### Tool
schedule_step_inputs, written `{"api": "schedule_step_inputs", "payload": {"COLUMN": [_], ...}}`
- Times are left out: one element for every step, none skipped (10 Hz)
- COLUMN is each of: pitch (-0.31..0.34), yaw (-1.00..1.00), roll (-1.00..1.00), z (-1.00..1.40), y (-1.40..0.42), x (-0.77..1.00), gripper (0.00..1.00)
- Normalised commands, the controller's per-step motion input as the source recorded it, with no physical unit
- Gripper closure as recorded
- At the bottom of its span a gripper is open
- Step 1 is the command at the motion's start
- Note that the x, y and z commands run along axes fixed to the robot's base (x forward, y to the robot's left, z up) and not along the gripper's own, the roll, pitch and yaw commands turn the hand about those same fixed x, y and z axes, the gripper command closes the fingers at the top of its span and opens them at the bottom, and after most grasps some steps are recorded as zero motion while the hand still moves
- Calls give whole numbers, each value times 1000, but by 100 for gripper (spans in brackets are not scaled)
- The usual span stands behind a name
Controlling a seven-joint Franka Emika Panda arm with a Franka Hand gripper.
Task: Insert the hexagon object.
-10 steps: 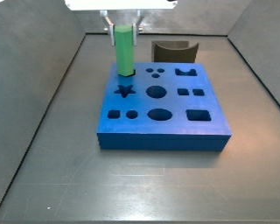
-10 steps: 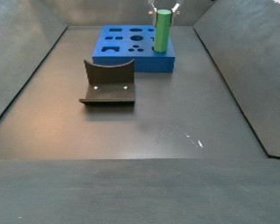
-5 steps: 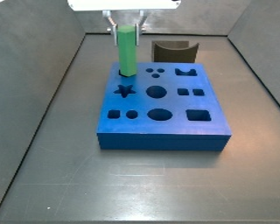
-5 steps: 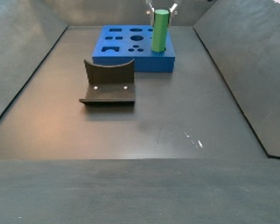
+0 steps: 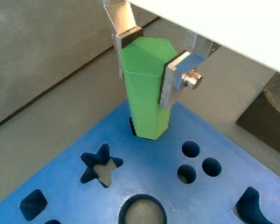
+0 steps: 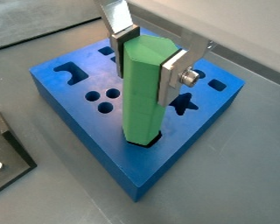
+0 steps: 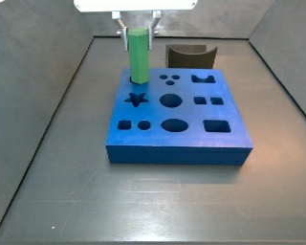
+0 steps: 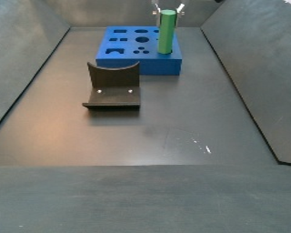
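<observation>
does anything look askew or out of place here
Nothing stands out. The end effector grips the hexagon object upright, its lower end just over a hole at a corner of the blue block. The dark grey curved piece sits apart on the floor.

Bright green bar, blue block, dark grey surroundings.

The hexagon object (image 6: 145, 92) is a plain, smooth, bright green with no markings, slightly darker on its shaded faces. The gripper (image 6: 152, 54), above the blue block's corner, has flat silver fingers (image 5: 178, 73) with dark pads, a silver screw on one plate, and a white body seen in a side view (image 7: 134, 5). The blue block (image 7: 179, 115) is a solid saturated blue; its shaped holes look dark navy to black. The fixture (image 8: 113, 86) is dark grey-brown. The floor (image 8: 148, 155) is dull dark grey with faint pale glints, and the walls are lighter grey.
</observation>
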Motion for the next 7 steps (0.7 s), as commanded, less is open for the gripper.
{"api": "schedule_step_inputs", "payload": {"pitch": [-90,-107,-109,-79,0,39,69], "yaw": [0,0,0,-43,-177,-266,-306], "roll": [-309,-289,-230,-124,9,131,177], "z": [-469,-520,-637,-640,-543,-486,-466], "y": [0,0,0,0,0,0,0], "x": [-51,-29,0,0,0,0,0], "gripper": [100,100,100,100,100,100,100]}}
